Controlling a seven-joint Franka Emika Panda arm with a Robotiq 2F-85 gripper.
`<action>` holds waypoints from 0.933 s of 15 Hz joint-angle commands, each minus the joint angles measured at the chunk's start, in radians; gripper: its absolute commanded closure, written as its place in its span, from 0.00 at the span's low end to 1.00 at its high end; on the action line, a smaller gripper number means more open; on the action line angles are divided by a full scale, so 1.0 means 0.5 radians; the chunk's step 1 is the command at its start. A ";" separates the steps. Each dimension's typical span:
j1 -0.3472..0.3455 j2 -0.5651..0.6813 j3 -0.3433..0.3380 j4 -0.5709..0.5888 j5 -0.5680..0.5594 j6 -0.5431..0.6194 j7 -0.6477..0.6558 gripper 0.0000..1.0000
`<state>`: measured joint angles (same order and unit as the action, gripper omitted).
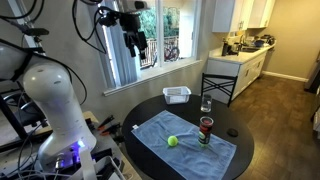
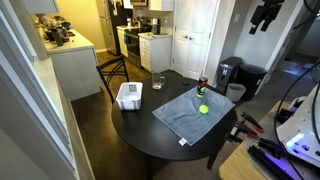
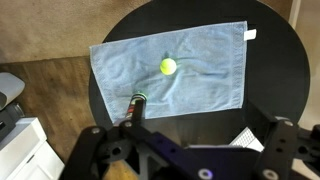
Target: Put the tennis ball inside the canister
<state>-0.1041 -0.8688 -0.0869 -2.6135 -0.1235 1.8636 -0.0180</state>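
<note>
The yellow-green tennis ball (image 1: 172, 142) lies on a light blue towel (image 1: 185, 140) on the round black table; it also shows in the other exterior view (image 2: 204, 109) and the wrist view (image 3: 168, 66). The canister (image 1: 206, 130), a narrow tube with a red band and dark label, stands upright at the towel's edge beside the ball (image 2: 203, 88) (image 3: 136, 105). My gripper (image 1: 133, 40) hangs high above the table, far from both, open and empty (image 2: 263, 18) (image 3: 190, 130).
A clear drinking glass (image 1: 206, 104) (image 2: 158, 81) and a white mesh basket (image 1: 177, 95) (image 2: 129, 96) (image 3: 258, 137) stand on the table (image 1: 150, 110) beyond the towel. A black chair (image 1: 220, 85) stands at the table. A small dark item (image 1: 232, 131) lies near the rim.
</note>
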 commanded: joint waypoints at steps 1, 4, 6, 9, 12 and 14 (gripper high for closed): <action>-0.021 0.367 -0.108 0.290 0.084 0.041 0.029 0.00; -0.006 0.716 -0.214 0.481 0.221 0.200 0.035 0.00; 0.007 0.923 -0.252 0.567 0.345 0.354 0.023 0.00; 0.001 1.221 -0.230 0.665 0.456 0.578 0.045 0.00; -0.013 1.495 -0.193 0.719 0.473 0.751 0.096 0.00; -0.023 1.657 -0.177 0.731 0.469 0.858 0.170 0.00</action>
<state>-0.1018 -0.1551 -0.1953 -2.2805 0.0903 2.2283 0.0127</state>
